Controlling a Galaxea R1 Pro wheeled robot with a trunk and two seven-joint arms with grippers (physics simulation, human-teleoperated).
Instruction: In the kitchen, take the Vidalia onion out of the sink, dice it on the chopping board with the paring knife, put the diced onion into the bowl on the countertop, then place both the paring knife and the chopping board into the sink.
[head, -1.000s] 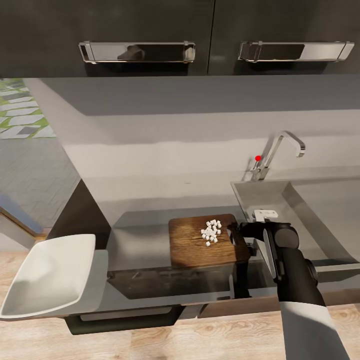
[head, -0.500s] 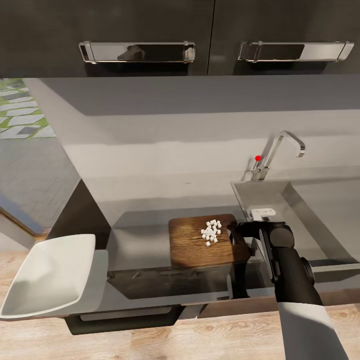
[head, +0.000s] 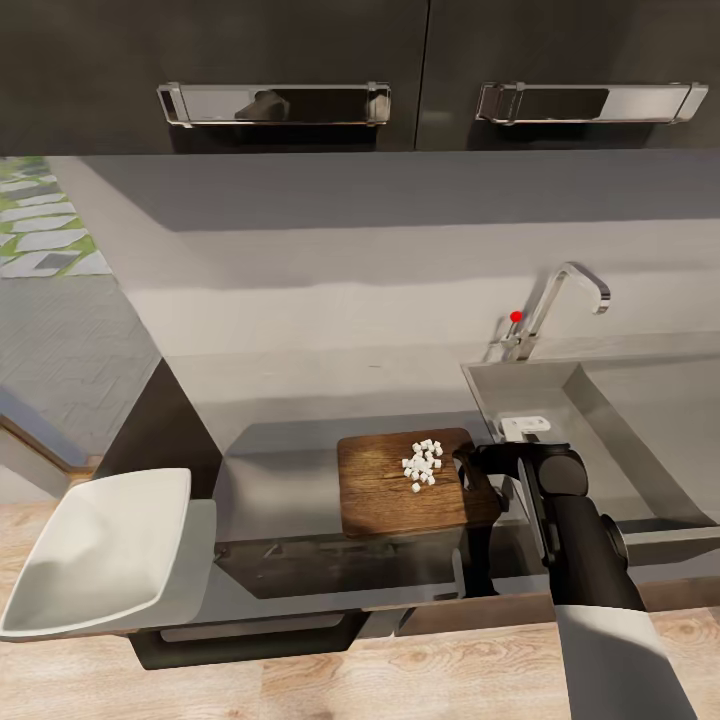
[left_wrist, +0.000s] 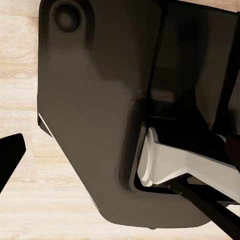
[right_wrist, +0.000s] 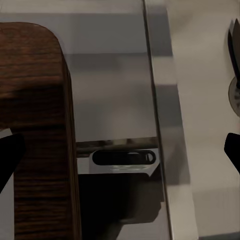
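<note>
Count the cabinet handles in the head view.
2. One cabinet handle sits on the upper-left door, the other handle on the upper-right door. More could lie outside the frame.

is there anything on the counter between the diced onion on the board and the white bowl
Nothing visible does. The white onion dice sit on the brown wooden chopping board, and the grey countertop stretching left to the white square bowl at the counter's end carries no object in the head view.
</note>
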